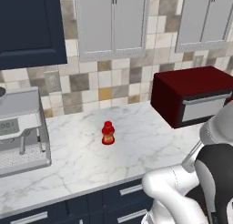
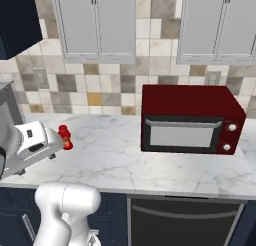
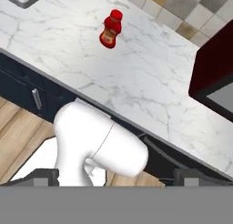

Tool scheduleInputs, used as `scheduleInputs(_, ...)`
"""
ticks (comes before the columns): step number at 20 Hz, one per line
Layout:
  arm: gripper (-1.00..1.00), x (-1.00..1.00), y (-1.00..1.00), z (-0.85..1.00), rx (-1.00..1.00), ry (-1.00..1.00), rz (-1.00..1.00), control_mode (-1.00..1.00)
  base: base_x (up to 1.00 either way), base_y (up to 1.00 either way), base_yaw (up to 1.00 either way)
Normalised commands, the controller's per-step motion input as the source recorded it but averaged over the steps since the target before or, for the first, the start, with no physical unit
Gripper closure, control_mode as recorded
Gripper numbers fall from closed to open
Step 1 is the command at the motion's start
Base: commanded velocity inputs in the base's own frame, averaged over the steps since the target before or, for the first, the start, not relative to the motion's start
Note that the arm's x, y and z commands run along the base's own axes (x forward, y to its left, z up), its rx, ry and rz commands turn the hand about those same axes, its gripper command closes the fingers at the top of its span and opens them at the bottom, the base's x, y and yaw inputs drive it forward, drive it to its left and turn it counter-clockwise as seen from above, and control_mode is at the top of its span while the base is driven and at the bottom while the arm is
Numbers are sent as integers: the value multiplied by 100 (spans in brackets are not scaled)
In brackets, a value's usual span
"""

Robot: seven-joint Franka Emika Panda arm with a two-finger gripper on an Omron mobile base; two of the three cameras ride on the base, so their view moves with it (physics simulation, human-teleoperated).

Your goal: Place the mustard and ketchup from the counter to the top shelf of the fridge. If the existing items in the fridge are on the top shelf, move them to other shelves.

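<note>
The ketchup (image 1: 108,133) stands upright and alone on the counter (image 1: 91,164), out in the open marble between the espresso machine (image 1: 20,132) on one side and the dark red microwave (image 1: 193,96) on the other, well apart from both and some way back from the front edge. In the hand view it sits near the top of the frame, far across the worktop.

The main risk, as I judge it, lies in the approach: the bottle is small, squat and free-standing, so a finger arriving off-centre or too low could knock it over or push it along the smooth stone. A reach started from this far back could also bring the arm's forward links against the counter edge or the navy drawers (image 1: 127,205) below it.

The gripper (image 3: 116,175) hangs well short of the bottle, above and in front of the counter edge, looking down across the marble. Its jaws are spread as wide as they go, with nothing between them. The ketchup lies ahead of it, well apart, with no contact.
</note>
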Motion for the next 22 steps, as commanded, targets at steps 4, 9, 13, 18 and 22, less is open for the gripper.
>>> scheduleInputs(4,-100,91,17,-2,0,0,32,-100,0,0,0)
scheduleInputs(9,-100,100,37,-8,0,0,43,-100,0,0,0)
scheduleInputs(13,-100,100,31,-14,0,0,44,-100,0,0,0)
scheduleInputs(18,-100,99,4,-12,0,1,38,-100,0,0,0)
scheduleInputs(22,-100,76,0,-12,0,2,33,-100,0,0,0)
